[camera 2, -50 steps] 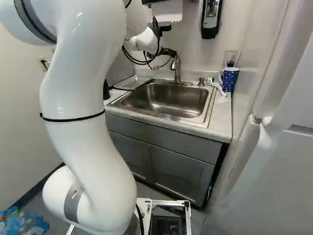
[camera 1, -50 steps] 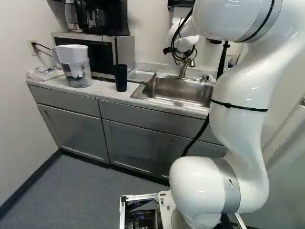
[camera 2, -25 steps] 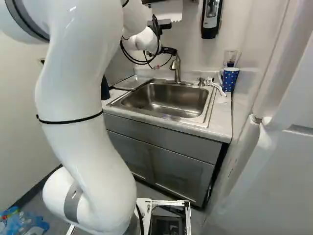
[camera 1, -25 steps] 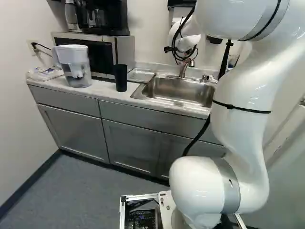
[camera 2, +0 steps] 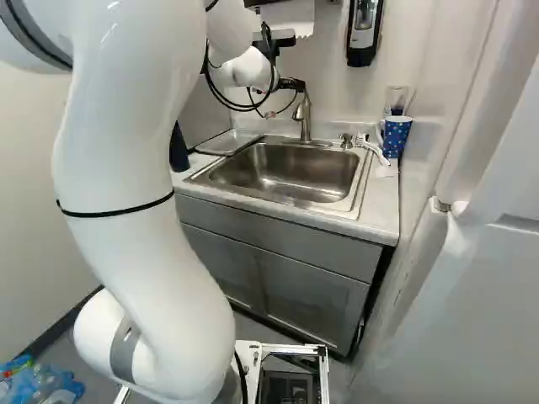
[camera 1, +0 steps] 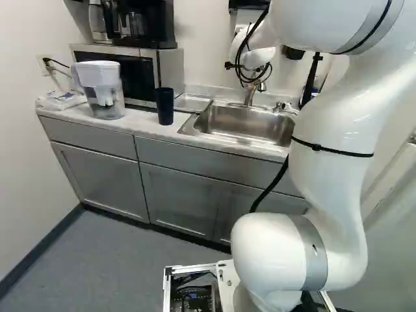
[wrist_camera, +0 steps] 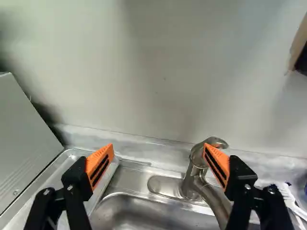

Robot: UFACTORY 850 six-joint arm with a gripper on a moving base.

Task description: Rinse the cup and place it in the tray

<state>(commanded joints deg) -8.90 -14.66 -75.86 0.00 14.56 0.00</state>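
Above the back of the sink point(camera 2: 282, 172), close to the faucet point(camera 2: 303, 118), my gripper point(camera 2: 284, 100) hangs from the wrist in the right base view. Seen from the wrist, the gripper point(wrist_camera: 159, 152) stands open with nothing between its orange pads, and the faucet point(wrist_camera: 191, 175) rises beyond and partly behind one finger. A dark tumbler-like cup point(camera 1: 165, 106) stands upright on the counter left of the sink. Behind it, against the sink's left side, lies a shallow metal tray point(camera 1: 192, 103). The same tray point(wrist_camera: 60, 179) shows beside the other finger.
A water pitcher point(camera 1: 101, 91) and a microwave point(camera 1: 144, 73) stand left on the counter, a coffee maker point(camera 1: 140, 23) on top. Right of the sink are a blue patterned mug point(camera 2: 395, 136) and a white brush point(camera 2: 373, 150). A soap dispenser point(camera 2: 363, 34) hangs on the wall.
My upper arm has shifted slightly, rightward in the left base view and leftward in the right base view. The gripper has moved a little. Base, cup and tray have stayed put.
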